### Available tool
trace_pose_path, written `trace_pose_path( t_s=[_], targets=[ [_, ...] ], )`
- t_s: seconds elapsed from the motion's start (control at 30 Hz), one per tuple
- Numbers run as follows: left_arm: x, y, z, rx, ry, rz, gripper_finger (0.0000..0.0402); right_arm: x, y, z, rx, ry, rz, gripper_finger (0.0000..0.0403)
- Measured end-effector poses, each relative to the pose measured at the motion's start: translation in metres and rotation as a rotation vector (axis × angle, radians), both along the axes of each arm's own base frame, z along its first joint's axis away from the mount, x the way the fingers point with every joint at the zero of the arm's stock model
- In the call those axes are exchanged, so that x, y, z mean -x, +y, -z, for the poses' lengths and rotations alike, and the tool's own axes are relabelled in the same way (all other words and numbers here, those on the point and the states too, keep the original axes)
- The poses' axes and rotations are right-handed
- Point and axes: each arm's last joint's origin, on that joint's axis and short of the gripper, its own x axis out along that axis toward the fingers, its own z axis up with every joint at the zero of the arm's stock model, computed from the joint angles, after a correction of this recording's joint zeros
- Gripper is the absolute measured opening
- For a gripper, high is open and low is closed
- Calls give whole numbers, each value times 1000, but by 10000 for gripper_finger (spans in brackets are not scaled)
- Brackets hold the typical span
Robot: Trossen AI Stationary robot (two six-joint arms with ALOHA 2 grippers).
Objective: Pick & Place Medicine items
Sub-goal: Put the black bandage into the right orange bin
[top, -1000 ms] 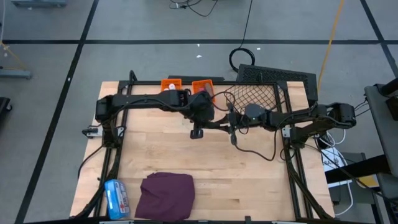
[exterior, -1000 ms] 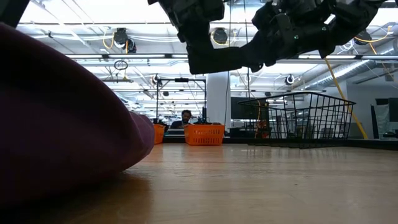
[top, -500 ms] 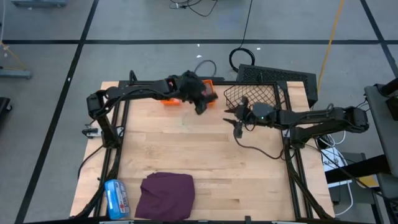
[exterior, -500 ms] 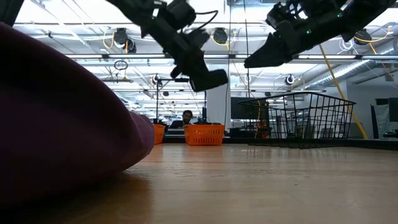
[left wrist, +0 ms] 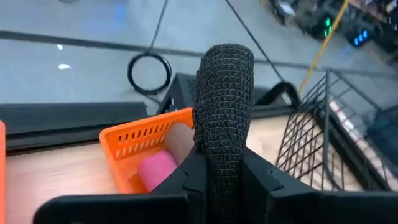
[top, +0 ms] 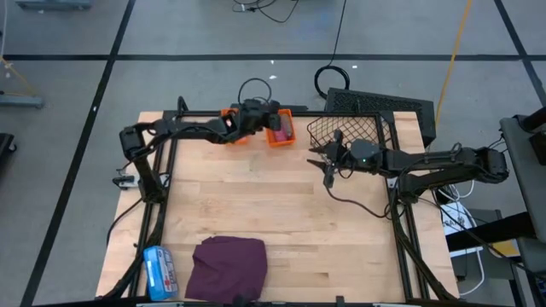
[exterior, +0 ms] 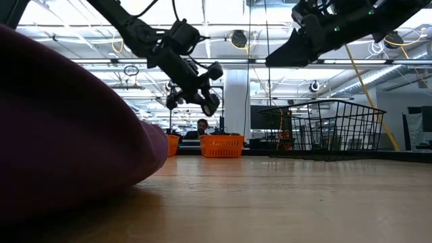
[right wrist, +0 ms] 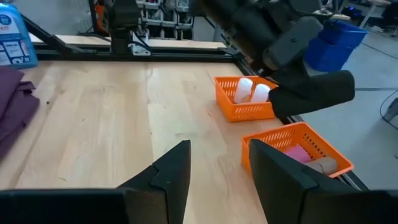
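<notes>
Moved rearward, left pincer (left wrist: 221, 177) clamps black oblong (left wrist: 222, 106) over orange basket (left wrist: 134, 140).

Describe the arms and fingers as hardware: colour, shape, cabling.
Both arms are black, slim and multi-jointed. The left arm runs a black cable along its links. The right arm trails a loose black cable over the table and shows green lights near the wrist in the low view. The right gripper has flat, angular black fingers. The left gripper has the same blocky black fingers.

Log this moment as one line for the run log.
left gripper: shut on black roll, above orange bin | bin: pink tube inside | right gripper: open, empty, over table
</notes>
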Motion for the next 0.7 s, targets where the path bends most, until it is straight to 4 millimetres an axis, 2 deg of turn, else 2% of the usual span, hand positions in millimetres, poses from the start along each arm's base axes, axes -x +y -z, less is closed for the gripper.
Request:
trace_pose_path(
  t_s=[0.13,0.23,0.57,0.7],
  targets=[
    [-5,-11,0,-10,-17,-52,51,-1,0,-2,4,-26,-1,148],
    [-11,-13,4,-11,-66,-62,52,-1,0,-5,8,-54,0,146],
    [-17,0,54,126,-27,-127,53,-2,0,-8,13,-82,-1,144],
    [-19,2,63,152,-52,-135,57,-2,0,-8,15,-82,-1,144]
  ],
)
